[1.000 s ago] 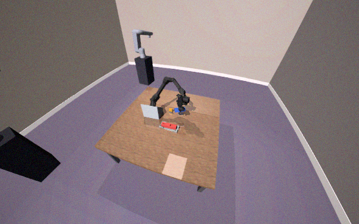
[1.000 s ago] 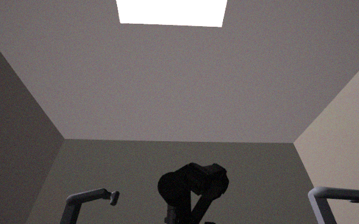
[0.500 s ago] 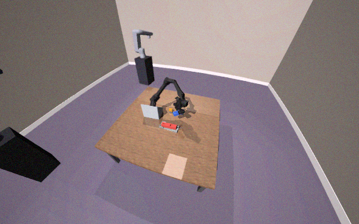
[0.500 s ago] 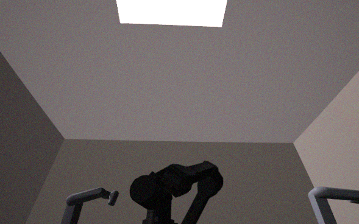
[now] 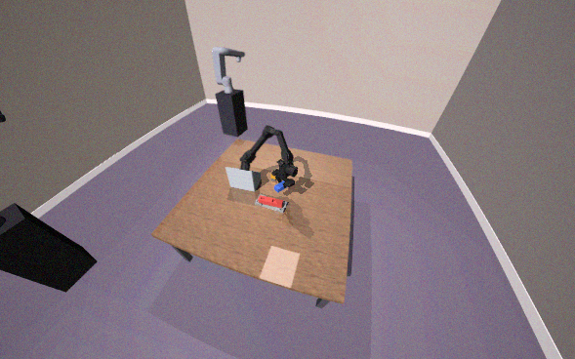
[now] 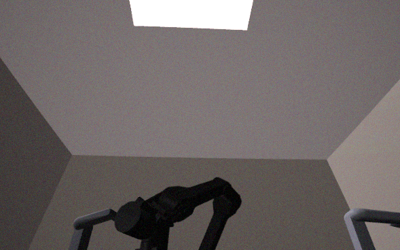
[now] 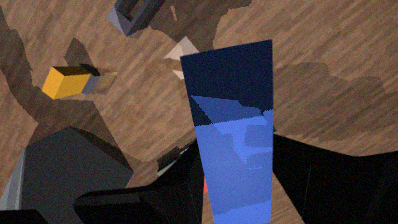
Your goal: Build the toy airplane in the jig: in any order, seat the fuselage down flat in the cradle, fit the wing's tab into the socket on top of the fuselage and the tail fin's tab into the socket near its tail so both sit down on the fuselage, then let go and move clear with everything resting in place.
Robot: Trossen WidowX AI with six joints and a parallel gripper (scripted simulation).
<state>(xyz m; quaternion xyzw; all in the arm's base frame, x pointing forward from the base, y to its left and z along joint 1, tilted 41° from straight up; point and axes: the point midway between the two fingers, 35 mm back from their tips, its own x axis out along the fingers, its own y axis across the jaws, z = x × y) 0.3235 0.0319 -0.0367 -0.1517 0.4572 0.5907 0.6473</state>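
Note:
My gripper point(image 5: 282, 184) point(image 7: 228, 139) is shut on the blue wing point(image 5: 278, 186) point(image 7: 230, 100), a flat blue slab held above the wooden table point(image 5: 222, 234). The red fuselage point(image 5: 270, 200) lies in the grey cradle point(image 5: 284, 208), just in front of and below the gripper. In the wrist view only a red sliver point(image 7: 205, 187) shows behind the wing. The yellow tail fin point(image 7: 65, 82) lies on the table beside the gripper, its grey tab pointing towards the wing. The exterior view shows the dark arm point(image 6: 181, 204) between two grey camera arms, with the walls and ceiling.
A grey upright panel point(image 5: 242, 179) point(image 7: 65, 170) stands on the table left of the gripper. A small grey hollow block point(image 7: 132, 12) shows at the top of the wrist view. A pale rectangle point(image 5: 280, 265) marks the table's front. Black pedestals point(image 5: 231, 112) with grey camera arms stand around the table.

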